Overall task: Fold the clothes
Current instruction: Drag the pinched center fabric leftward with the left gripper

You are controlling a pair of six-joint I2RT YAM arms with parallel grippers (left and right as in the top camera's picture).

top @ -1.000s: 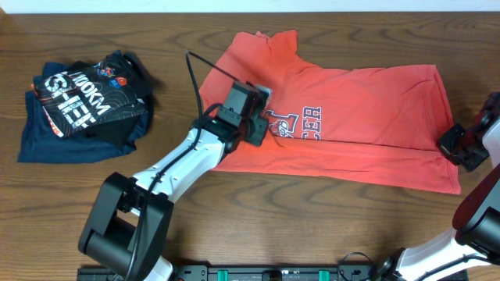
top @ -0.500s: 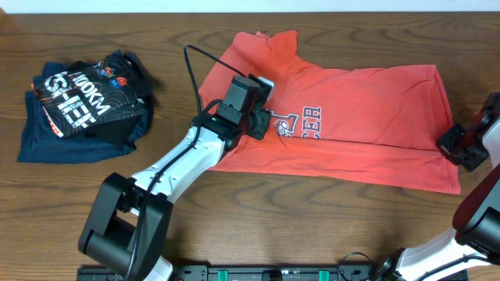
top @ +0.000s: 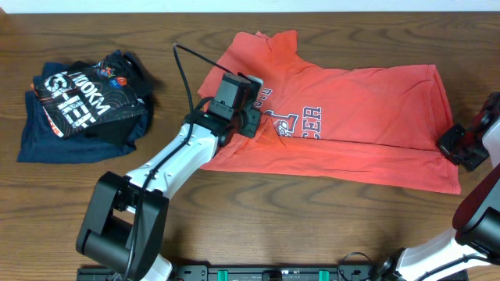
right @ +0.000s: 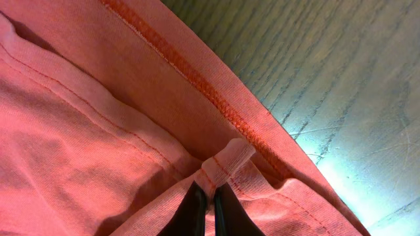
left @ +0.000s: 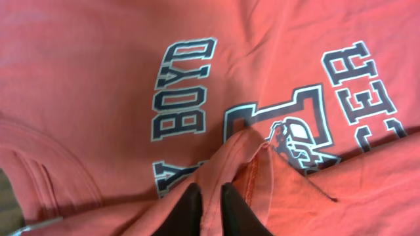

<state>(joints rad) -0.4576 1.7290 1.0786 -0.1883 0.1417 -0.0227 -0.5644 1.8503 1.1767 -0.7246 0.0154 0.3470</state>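
Coral-red shirt (top: 367, 117): spread flat on tabletop (top: 234, 211). A raised fold near its middle lies free near the left hand (left: 208, 200); its right-edge hem is pinched by the right hand (right: 205, 196).

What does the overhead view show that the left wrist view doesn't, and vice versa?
Only overhead: the dark garment pile at the left, and the right tool at the right edge of the coral shirt. Only left wrist: a raised fabric fold lying free near the left tool, with BOYD lettering readable. Both: the shirt's chest logo.
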